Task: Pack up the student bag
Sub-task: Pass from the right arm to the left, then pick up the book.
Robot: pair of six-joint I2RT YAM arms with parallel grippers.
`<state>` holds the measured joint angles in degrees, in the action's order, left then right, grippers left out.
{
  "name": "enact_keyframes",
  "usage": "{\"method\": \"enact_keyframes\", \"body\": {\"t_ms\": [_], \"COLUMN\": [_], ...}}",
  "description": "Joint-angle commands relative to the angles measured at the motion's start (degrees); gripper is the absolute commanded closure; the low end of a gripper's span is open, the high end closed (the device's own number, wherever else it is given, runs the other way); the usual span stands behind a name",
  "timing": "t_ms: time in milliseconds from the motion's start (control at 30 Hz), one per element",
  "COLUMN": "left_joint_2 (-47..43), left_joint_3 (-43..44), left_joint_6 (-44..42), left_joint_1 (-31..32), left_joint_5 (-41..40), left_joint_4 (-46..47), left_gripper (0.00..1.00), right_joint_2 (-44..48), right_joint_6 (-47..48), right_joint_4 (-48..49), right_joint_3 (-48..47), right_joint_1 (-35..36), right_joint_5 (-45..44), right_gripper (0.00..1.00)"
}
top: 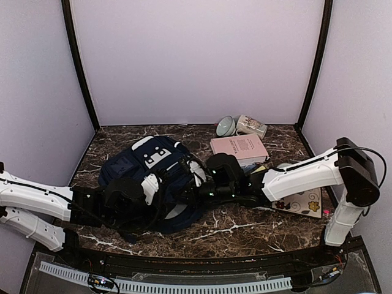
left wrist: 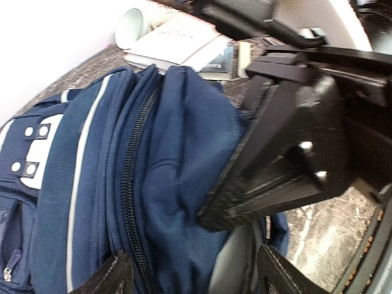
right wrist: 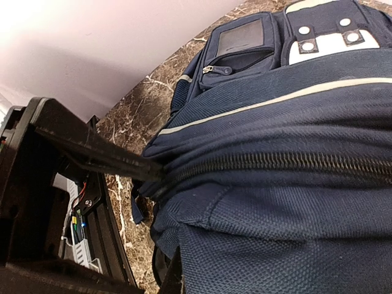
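The student bag [top: 144, 160], navy with white stripes and a white patch, lies on the marble table left of centre. My left gripper [top: 160, 185] is at its near edge, open. In the left wrist view its fingertips [left wrist: 107, 277] straddle the blue cloth and the grey lining of the bag's mouth [left wrist: 245, 257]. My right gripper [top: 195, 184] comes in from the right and is shut on the bag's cloth by the zip [right wrist: 275, 162]. In the left wrist view its black jaws form a wedge [left wrist: 269, 177] on that fold. A left finger [right wrist: 92, 150] touches the zip's end.
Behind the bag to the right lie a pink book [top: 239, 147] on other books, a pale bowl [top: 225, 125] and a tipped mug [top: 252, 126]. A floral card [top: 304, 203] lies under the right arm. Purple walls close three sides.
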<state>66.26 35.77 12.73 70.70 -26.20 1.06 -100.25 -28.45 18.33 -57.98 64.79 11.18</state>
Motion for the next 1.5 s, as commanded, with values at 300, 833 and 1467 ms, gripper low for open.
{"method": "enact_keyframes", "body": {"t_ms": [300, 833, 1467], "left_joint_2": [-1.7, -1.72, -4.15], "left_joint_3": [0.14, 0.61, 2.73], "left_joint_6": [1.02, 4.79, 8.24], "left_joint_1": [-0.12, -0.89, -3.72], "left_joint_5": [-11.98, -20.96, -19.18], "left_joint_4": [-4.42, -6.38, -7.03], "left_gripper": [0.51, 1.0, 1.0], "right_joint_2": [8.51, 12.66, 26.48], "right_joint_6": [1.85, 2.26, 3.51], "right_joint_4": [2.76, 3.72, -13.24], "right_joint_3": [4.49, 9.31, 15.27], "right_joint_1": [1.25, 1.52, -1.96], "right_joint_5": [-2.34, -5.33, -36.96], "right_gripper": [1.0, 1.0, 0.08]}}
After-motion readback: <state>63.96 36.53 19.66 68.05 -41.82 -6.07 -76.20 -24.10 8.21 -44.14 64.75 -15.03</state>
